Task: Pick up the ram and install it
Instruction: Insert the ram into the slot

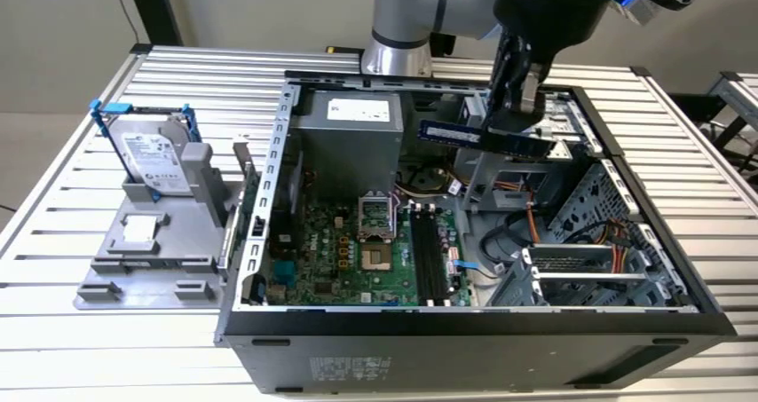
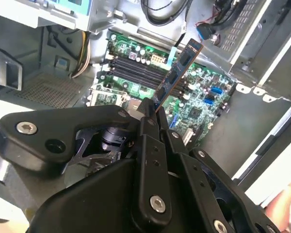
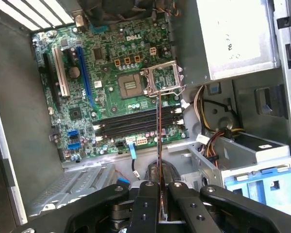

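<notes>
The ram [image 1: 480, 137] is a long thin dark stick with black chips, and my gripper [image 1: 517, 125] is shut on it near its middle. It hangs roughly level in the air over the back of the open computer case [image 1: 474, 318], well above the green motherboard [image 1: 343, 260]. The black memory slots [image 1: 429, 258] lie below and nearer the case's front. In the second wrist view the ram [image 2: 177, 77] sticks out past my fingers [image 2: 146, 116] toward the slots [image 2: 136, 68]. In the first wrist view the ram [image 3: 158, 131] shows edge-on, crossing over the slots [image 3: 136, 124].
A silver hard drive in a blue bracket [image 1: 158, 158] stands on a grey fixture [image 1: 142, 260] at the exterior view's left. Inside the case are the power supply [image 1: 350, 127], the CPU socket [image 1: 376, 233], cables [image 1: 533, 224] and a metal drive cage [image 1: 592, 264].
</notes>
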`<state>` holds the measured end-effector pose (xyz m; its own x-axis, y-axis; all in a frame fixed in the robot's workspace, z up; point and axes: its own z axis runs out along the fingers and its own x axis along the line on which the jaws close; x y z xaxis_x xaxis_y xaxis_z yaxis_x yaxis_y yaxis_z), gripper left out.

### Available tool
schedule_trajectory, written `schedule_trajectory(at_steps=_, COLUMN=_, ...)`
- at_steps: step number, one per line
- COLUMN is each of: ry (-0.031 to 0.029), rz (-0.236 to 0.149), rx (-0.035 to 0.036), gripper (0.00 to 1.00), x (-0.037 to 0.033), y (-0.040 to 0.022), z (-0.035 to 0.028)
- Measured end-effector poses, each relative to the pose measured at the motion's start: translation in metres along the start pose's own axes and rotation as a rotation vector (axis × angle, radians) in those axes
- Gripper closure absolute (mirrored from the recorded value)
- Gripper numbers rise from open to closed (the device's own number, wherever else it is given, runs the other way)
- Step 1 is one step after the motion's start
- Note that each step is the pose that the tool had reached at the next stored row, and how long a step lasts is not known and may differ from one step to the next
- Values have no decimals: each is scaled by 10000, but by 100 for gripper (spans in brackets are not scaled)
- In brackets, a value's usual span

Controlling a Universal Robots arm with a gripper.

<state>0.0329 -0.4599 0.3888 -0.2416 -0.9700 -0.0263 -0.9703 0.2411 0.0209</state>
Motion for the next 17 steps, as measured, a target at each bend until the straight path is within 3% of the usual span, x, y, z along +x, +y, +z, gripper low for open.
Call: schedule_trajectory(at_steps=17, ry=-42, rz=2079, rx=55, gripper=100, x=0, y=0, z=0)
